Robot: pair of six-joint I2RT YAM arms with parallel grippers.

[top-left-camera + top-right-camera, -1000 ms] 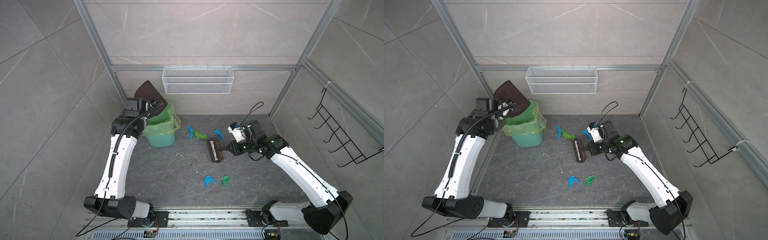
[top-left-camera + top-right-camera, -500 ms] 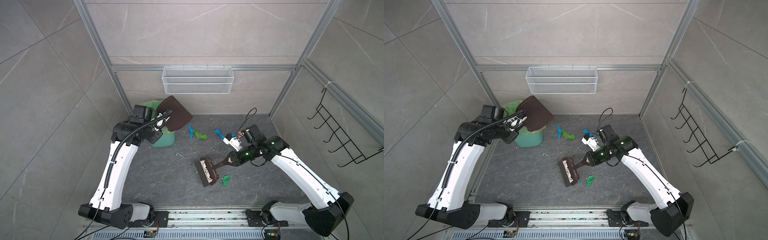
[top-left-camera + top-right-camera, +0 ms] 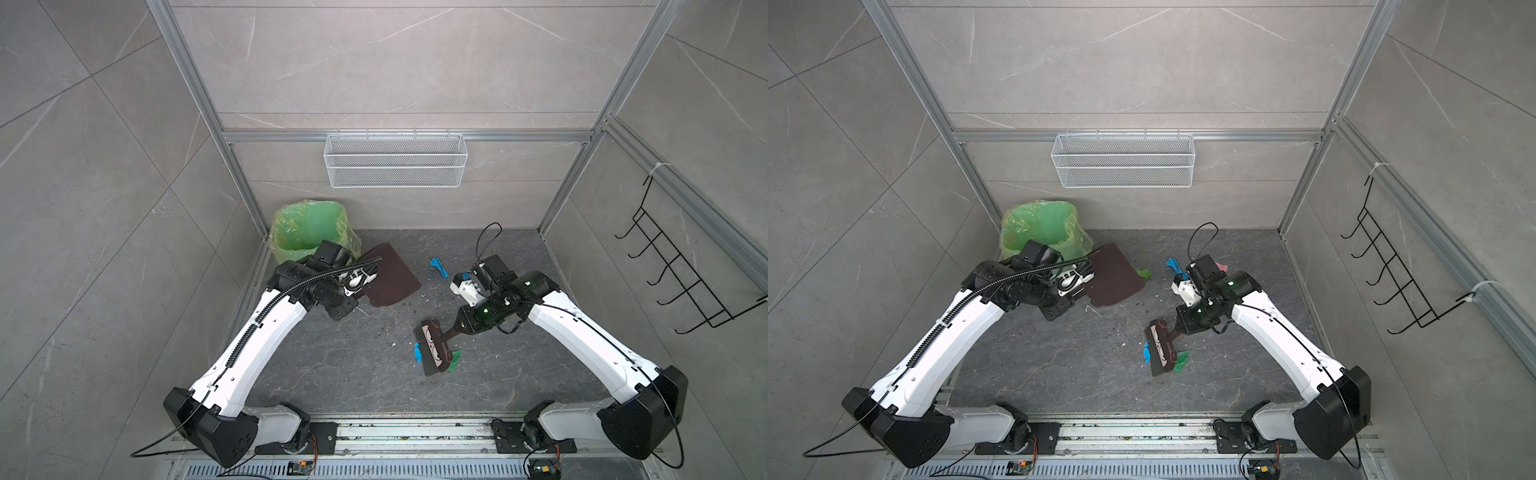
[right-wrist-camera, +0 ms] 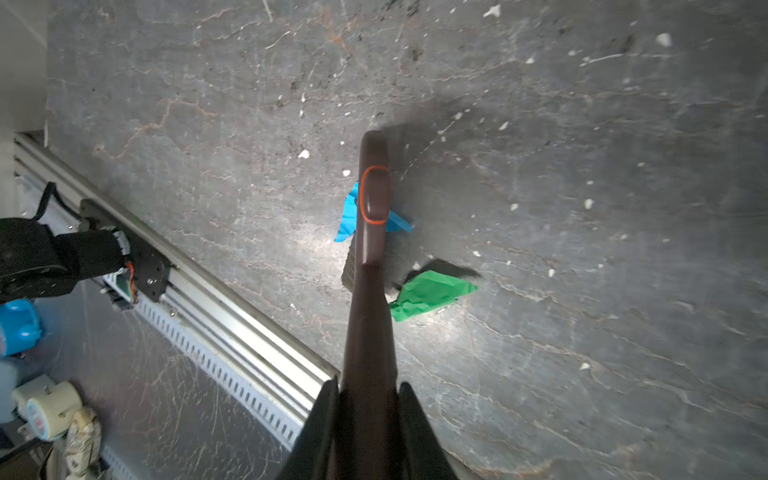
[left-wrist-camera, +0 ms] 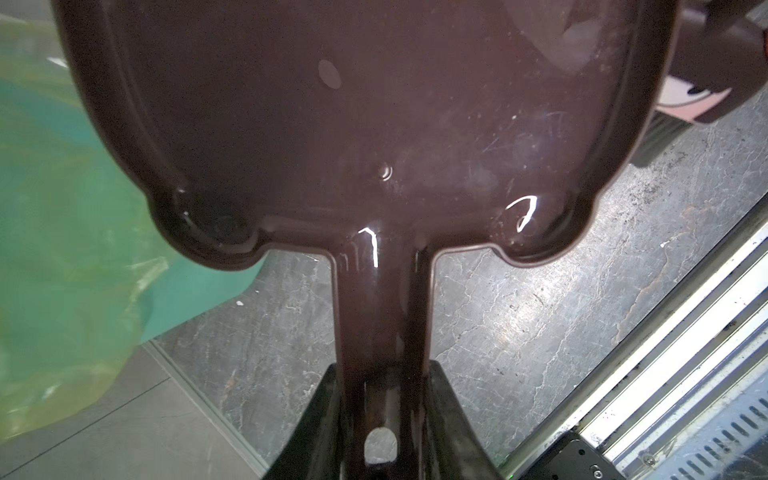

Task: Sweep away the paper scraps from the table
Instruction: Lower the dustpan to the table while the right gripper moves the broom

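On the table (image 3: 332, 374), a blue paper scrap (image 3: 417, 352) peeks from under the brush (image 3: 432, 348) and a green paper scrap (image 3: 455, 361) lies just beside it, at lower centre of both top views. Another blue scrap (image 3: 439, 267) lies higher up, and a second ago the brush stood higher in the frame, clear of both lower scraps. The dustpan (image 3: 392, 276), then tipped above the bin (image 3: 309, 228), is now right of it over the table. The right gripper (image 4: 369, 399) is clamped on the brush handle, the left gripper (image 5: 382, 399) on the dustpan handle.
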